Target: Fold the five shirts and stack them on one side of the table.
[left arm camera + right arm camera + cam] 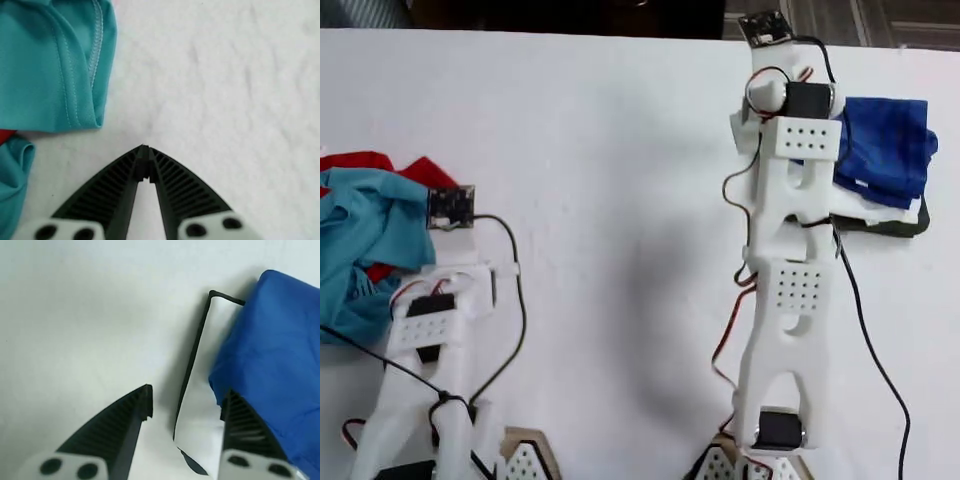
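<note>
Shirt of crumpled teal cloth [50, 65] is seen at the left edge of the tabletop [620, 150], just beside the closed, empty left gripper [145, 162].

A white-covered table [620, 150] ends at a dark floor [570, 12] beyond its far edge.

teal shirt [50, 65] & blue shirt [270, 355] = soft matt cloth. table [225, 75] looks rough-ish, white fabric. left gripper [144, 155]: ribbed matt blk plastic.

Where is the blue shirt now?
The blue shirt lies at the table's right side in the high view, atop a white garment, beside the right pincer.
</note>
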